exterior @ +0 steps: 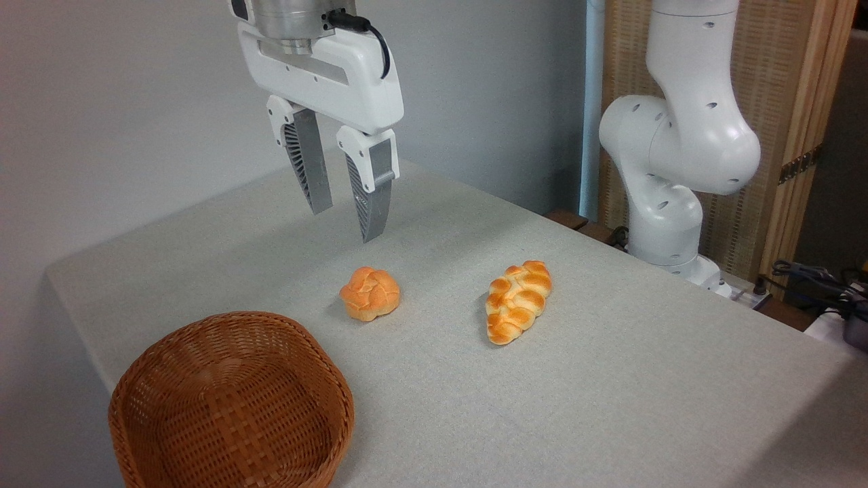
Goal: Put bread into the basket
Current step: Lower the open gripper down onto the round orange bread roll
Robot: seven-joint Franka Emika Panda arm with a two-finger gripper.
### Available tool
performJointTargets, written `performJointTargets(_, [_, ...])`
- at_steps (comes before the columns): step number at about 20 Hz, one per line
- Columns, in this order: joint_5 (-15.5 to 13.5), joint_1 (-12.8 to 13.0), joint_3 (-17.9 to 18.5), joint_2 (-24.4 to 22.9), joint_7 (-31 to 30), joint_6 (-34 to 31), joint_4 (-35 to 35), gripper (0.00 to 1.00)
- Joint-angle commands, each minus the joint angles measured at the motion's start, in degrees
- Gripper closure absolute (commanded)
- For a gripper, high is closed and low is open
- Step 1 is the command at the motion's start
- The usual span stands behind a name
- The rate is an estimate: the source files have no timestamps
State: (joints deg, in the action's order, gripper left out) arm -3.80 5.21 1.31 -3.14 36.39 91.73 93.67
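While the gripper (347, 220) hangs released, one bread (369, 293), one braided loaf (519, 301), one basket (230, 400) sit below.

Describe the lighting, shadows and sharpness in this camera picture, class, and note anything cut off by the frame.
In the camera view, lighting is soft and even, with no glare on the table; the round bun and braided loaf cast only faint shadows at their left; focus is fairly sharp on both breads and on the gripper, whose jaws stand open; the frame crops the basket at the bottom.
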Motion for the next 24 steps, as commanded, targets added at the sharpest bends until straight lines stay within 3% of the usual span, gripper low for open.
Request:
performJointTargets(1, [0.64, 0.24, 0.1, 0.68, 1.05, 0.38, -1.21, 0.0])
performJointTargets(20, [-0.07, 0.59, -0.43, 0.41, 0.44, 0.2, 0.11, 0.0])
performJointTargets(24, [-0.15, 0.76, -5.6, -3.18, 0.09, 8.54, 10.81, 0.0])
